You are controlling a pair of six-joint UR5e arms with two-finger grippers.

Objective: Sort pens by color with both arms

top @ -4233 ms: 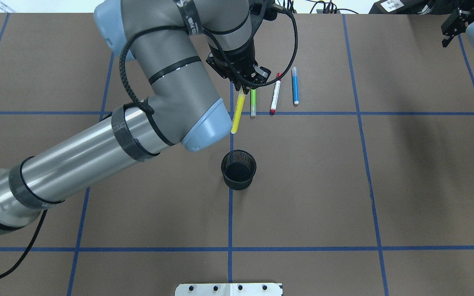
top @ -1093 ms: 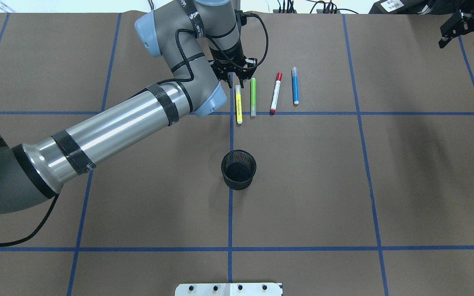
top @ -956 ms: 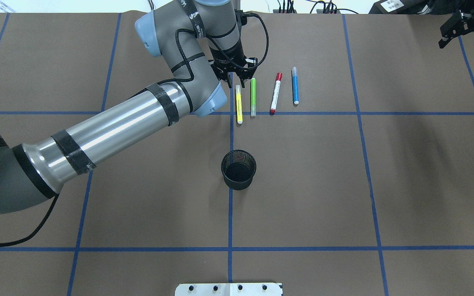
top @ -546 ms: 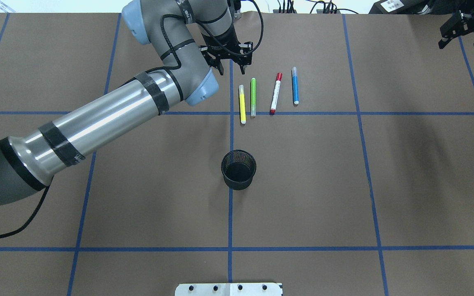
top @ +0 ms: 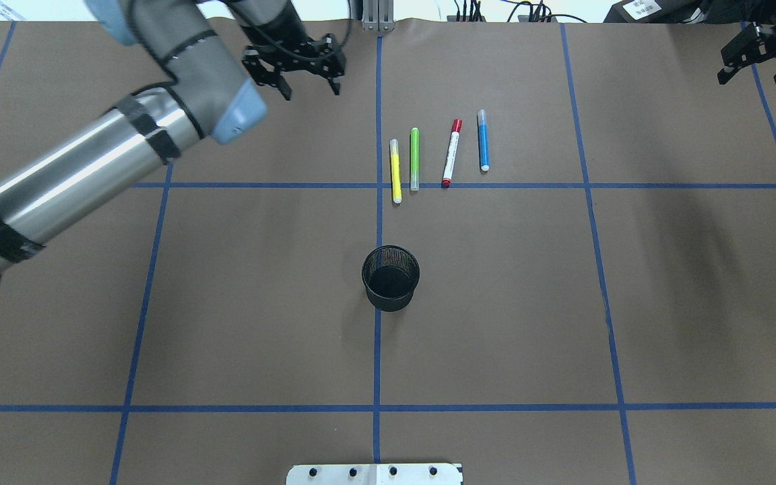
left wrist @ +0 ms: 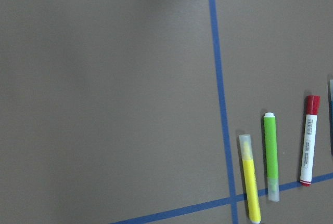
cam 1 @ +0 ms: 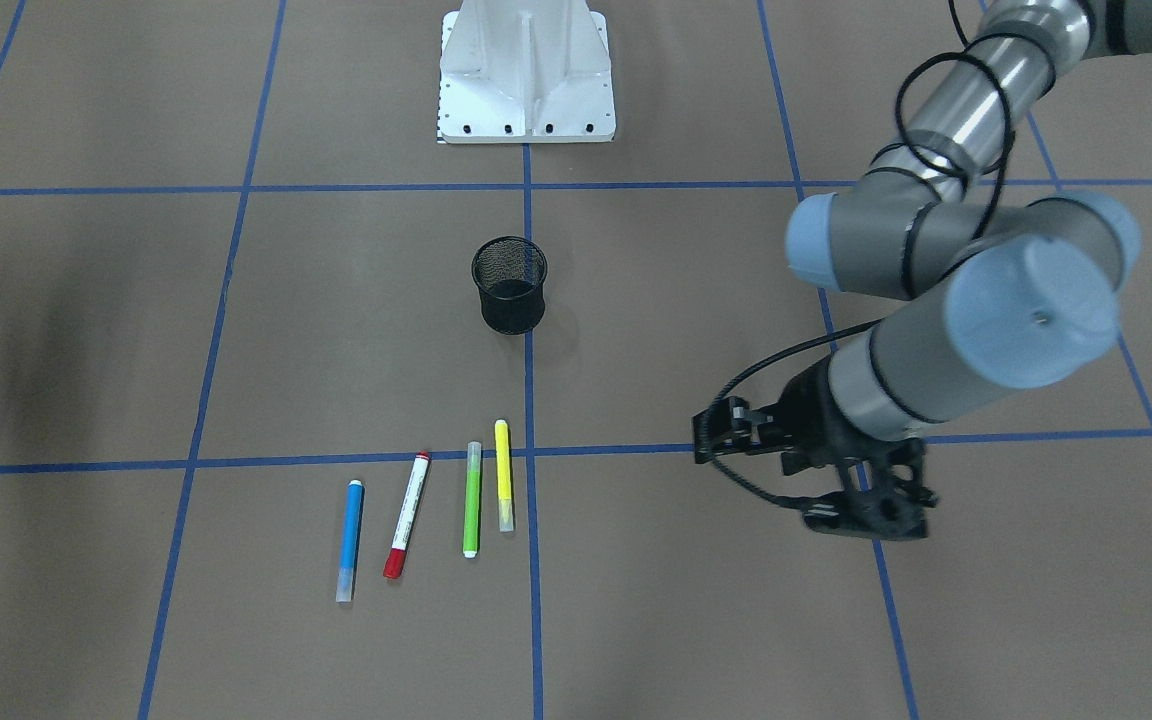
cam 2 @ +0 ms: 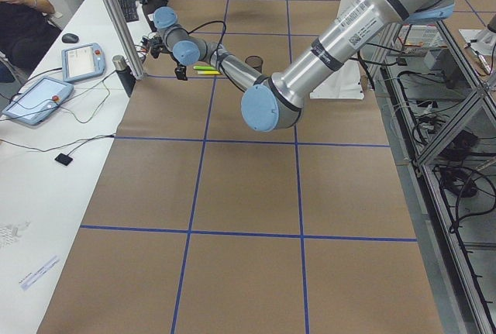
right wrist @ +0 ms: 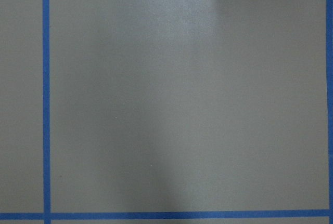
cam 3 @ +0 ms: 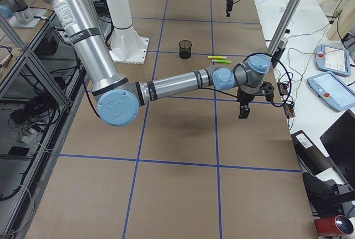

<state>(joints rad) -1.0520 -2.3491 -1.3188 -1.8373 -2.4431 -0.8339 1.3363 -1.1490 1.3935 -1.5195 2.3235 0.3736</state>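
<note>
Left claw (top: 312,87), fingers spread and empty, hangs above the table (top: 226,303), well to the left of the pens. We see all four lying in a row beyond the black mesh cup (top: 391,277): yellow pen (top: 395,170), light green pen (top: 414,159), red-capped white pen (top: 451,153), blue pen (top: 483,140). Right claw (top: 750,71) hangs spread and empty at the far right corner.

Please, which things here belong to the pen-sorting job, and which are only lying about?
Job: yellow pen, green pen, red-capped pen, blue pen, black mesh cup, left pincer, right pincer.
Lying about: white base pedestal.
</note>
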